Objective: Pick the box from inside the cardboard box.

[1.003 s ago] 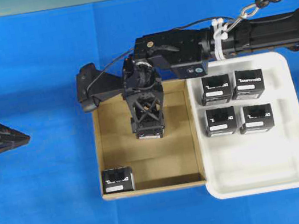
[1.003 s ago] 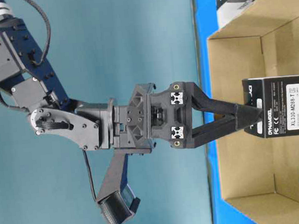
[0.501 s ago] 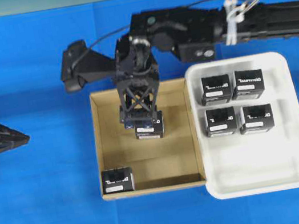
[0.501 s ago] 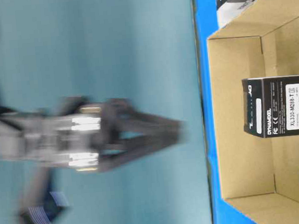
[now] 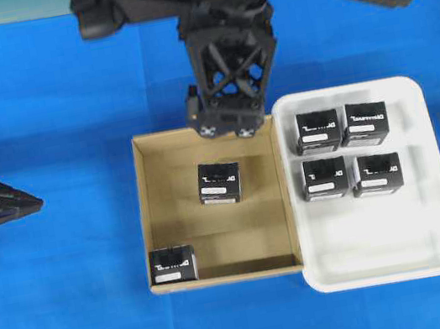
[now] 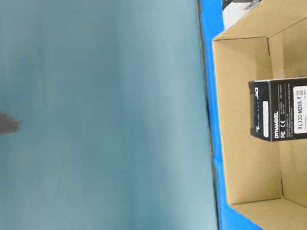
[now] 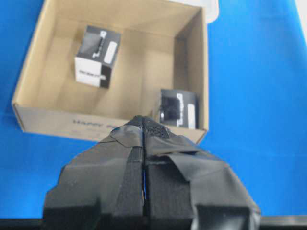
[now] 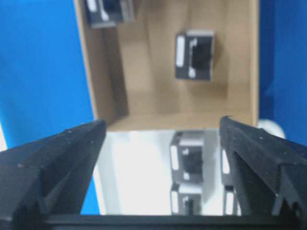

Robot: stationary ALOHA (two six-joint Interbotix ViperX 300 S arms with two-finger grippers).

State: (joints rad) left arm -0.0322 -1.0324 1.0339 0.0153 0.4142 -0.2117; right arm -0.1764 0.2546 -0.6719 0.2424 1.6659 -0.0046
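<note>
Your right gripper (image 5: 227, 123) had let go of the small black box (image 5: 219, 182) and risen, jaws wide apart and empty; the box sat mid-floor in the shallow brown cardboard box (image 5: 155, 218), unpicked. Left jaws were together.

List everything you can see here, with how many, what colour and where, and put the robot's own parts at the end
Black boxes in the cardboard box: two, black with white lettering; one near the middle, one in the near left corner.
Black boxes in the white tray: four, black with white labels, in a two by two block at the far end of the tray.
Cardboard box: one, brown, centre of the table.
White tray: one, white plastic, against the carton's right side.
Table cover: one, blue.
Right claw: one, black, open, empty, above the carton's far wall.
Left claw: one, black, shut, left of the carton.
</note>
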